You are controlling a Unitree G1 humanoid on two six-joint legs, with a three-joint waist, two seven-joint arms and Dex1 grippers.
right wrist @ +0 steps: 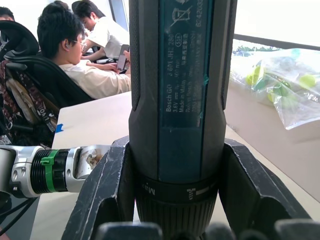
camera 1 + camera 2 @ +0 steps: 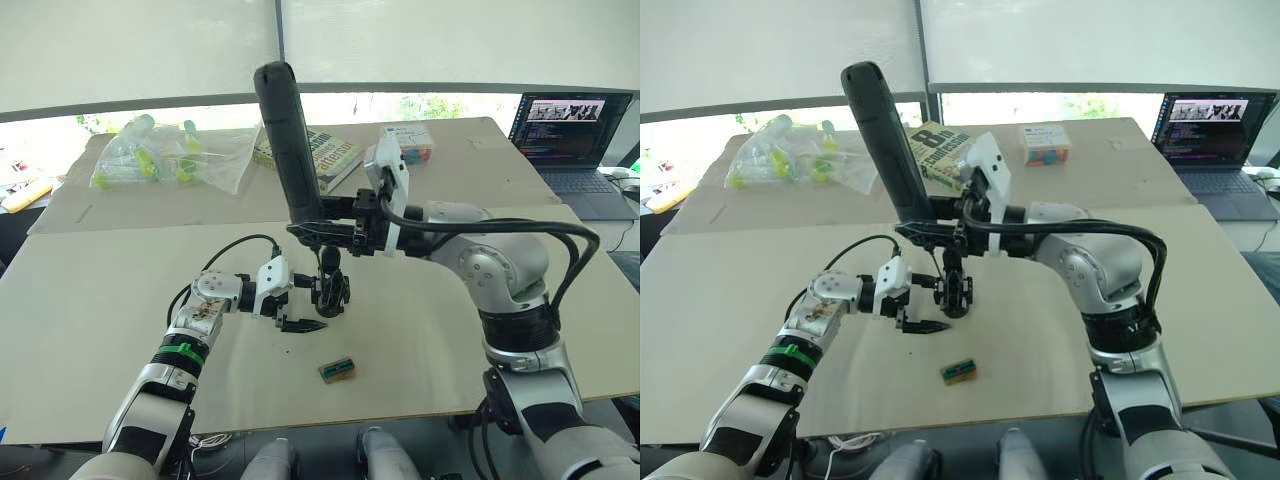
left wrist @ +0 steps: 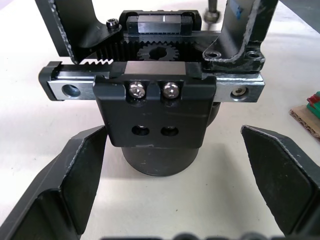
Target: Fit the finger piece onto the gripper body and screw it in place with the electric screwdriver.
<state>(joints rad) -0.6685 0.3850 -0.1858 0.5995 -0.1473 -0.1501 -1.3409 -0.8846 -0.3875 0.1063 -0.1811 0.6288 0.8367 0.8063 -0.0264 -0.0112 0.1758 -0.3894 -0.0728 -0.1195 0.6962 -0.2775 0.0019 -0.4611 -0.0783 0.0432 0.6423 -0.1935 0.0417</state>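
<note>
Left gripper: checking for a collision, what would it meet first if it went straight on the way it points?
Most likely the gripper body, which sits dead ahead between the left gripper's open jaws; exact depth is unclear.

R gripper [image 2: 330, 232] clamps electric screwdriver [image 2: 290, 140] above gripper body [image 2: 330, 290].

A beige table [image 2: 90, 330] is carrying the gripper body [image 2: 330, 290] at centre and a tan-and-green block [image 2: 338, 370] lower centre.

Pale tables [image 2: 120, 330] stand below bright windows [image 2: 140, 45] with drawn white blinds.
</note>
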